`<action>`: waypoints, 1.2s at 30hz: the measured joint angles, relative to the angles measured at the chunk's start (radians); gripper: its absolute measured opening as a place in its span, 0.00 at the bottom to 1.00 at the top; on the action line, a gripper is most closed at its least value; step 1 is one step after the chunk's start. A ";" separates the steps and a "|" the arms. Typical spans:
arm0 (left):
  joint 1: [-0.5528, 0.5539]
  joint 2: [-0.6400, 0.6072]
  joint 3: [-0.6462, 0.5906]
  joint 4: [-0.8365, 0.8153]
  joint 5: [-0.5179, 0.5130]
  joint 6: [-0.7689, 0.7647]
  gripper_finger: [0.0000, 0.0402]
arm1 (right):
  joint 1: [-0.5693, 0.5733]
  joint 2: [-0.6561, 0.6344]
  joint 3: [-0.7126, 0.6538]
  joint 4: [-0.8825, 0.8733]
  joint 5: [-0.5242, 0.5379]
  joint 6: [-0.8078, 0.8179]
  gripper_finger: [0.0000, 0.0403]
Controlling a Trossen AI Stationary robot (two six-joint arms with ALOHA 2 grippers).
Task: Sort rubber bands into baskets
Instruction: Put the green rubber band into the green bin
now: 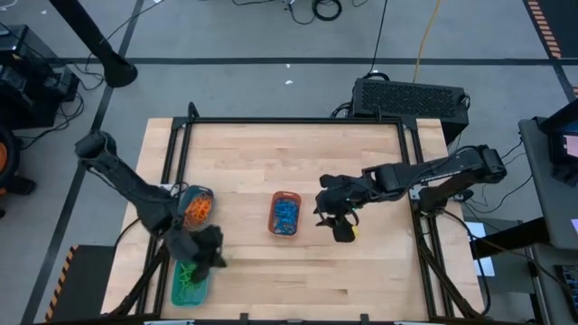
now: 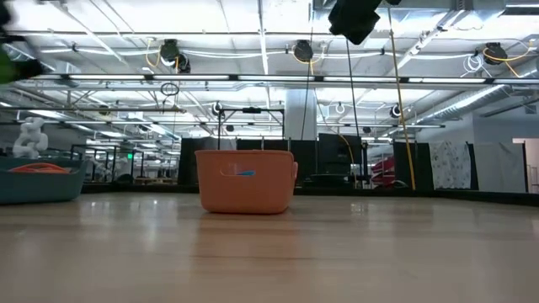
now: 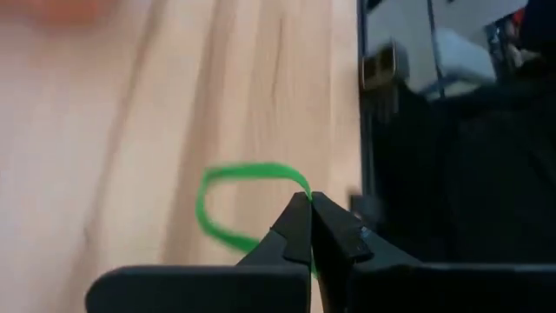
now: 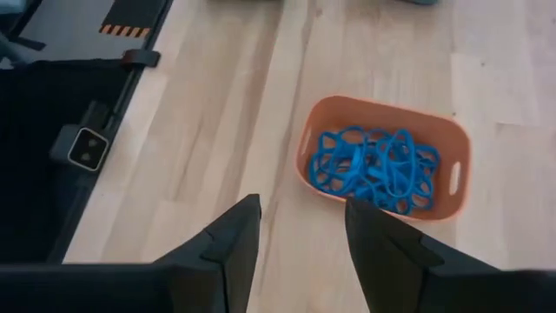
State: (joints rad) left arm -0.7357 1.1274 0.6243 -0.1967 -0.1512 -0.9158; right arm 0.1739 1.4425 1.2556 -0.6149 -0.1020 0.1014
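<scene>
My left gripper (image 1: pixel 206 249) is shut on a green rubber band (image 3: pixel 217 204) at the table's near left, just beyond the teal rectangular basket (image 1: pixel 177 293), which holds green bands. The blue-grey basket (image 1: pixel 197 206) beside it holds orange bands. The orange basket (image 1: pixel 285 214) stands on the table's middle, full of blue bands (image 4: pixel 373 167). My right gripper (image 4: pixel 300 235) is open and empty, raised above the table to the right of the orange basket (image 4: pixel 382 113). It also shows in the high view (image 1: pixel 339 218). My left gripper pinches the green band at one spot of its loop (image 3: pixel 301 184) between its two fingertips. The rest of the loop stands out past the fingers, open and slack, clear of the table top.
The black frame rails (image 1: pixel 298 120) run along the table's far, left and right sides. Bare wood lies between the baskets and along the near edge. In the low view the orange basket (image 2: pixel 246 179) stands mid-table and the blue-grey basket (image 2: pixel 38 181) at the left.
</scene>
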 joint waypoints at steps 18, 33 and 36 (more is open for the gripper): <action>-0.319 -0.009 0.000 -0.355 0.150 -0.725 0.00 | 0.053 0.000 0.000 -0.011 0.002 -0.011 0.40; -0.318 -0.009 0.000 -0.360 0.182 -0.753 0.18 | 0.053 0.001 0.000 -0.035 0.002 -0.012 0.40; -0.318 -0.009 0.000 -0.360 0.188 -0.760 0.22 | 0.053 0.001 0.000 -0.040 0.002 -0.012 0.40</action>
State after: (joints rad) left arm -1.0542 1.1179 0.6243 -0.5569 0.0364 -1.6753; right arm 0.2264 1.4433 1.2556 -0.6546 -0.1000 0.0897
